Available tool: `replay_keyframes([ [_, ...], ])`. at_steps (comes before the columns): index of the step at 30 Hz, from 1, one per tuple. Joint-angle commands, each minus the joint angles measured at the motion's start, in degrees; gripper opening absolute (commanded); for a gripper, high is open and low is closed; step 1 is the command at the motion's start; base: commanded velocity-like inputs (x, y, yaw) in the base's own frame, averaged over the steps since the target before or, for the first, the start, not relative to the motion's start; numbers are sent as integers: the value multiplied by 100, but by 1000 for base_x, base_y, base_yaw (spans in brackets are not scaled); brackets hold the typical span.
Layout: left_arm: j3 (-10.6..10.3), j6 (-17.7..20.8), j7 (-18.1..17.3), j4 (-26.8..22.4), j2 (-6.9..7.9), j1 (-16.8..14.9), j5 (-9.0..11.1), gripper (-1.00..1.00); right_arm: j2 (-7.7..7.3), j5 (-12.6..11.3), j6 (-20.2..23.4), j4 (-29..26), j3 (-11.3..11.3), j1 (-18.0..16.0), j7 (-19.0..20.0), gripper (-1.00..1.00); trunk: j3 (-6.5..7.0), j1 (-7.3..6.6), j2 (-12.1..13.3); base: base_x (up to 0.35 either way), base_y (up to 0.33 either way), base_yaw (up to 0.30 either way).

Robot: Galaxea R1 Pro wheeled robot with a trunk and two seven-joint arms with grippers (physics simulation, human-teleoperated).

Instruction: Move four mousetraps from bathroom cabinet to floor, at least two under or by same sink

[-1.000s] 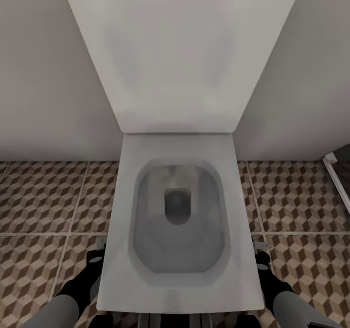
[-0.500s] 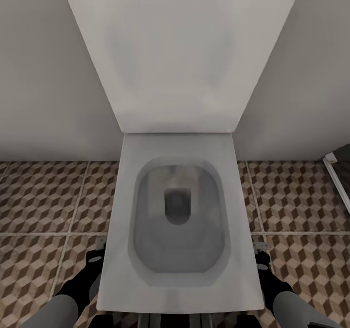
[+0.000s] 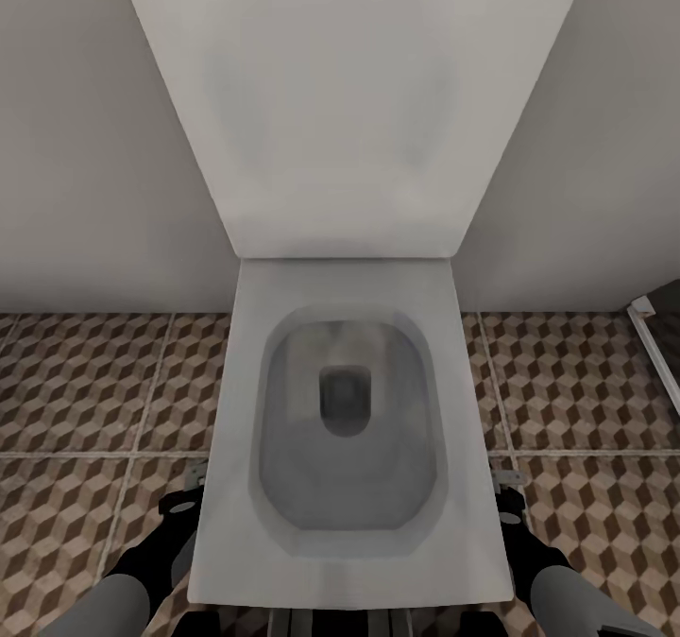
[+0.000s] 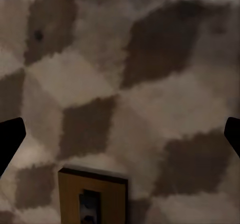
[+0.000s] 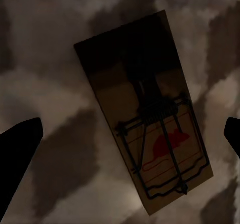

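Both hands hang spread wide and empty over the brown-beige cube-patterned tiled bathroom floor (image 3: 85,391), left hand (image 4: 120,134) and right hand (image 5: 125,134) each above a small flat dark-brown wooden mousetrap (image 5: 142,112) (other (image 4: 92,196)), flanking the white square toilet (image 3: 345,429), seemingly for flat laying.

Left tool (image 4: 120,134) spread wide over brown, beige and white cube-pattern floor tile (image 4: 150,94), dark fingertips (image 4: 10,139) at frame edges. Small flat brown wooden mousetrap (image 4: 92,196) flat on the tile, partly cut off by frame edge.
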Motion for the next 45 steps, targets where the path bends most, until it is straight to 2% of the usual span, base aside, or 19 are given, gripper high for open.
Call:
replay_keyframes([
  [1, -49, 34, 47, -12, 9, -1, 30, 100, 4, 57, -20, 9, -41, -4, 2, 100, -3, 0, -1, 0, 0, 0],
  [31, -41, 8, 42, -105, 51, -1, 3, 100, 4, 57, -25, 9, -41, -4, 4, 100, -3, 0, -1, -5, 0, 0],
  [45, -31, -33, 59, -117, 44, -1, 5, 100, 4, 57, -25, 9, -41, -4, 3, 100, -3, 0, -1, -273, 0, 0],
])
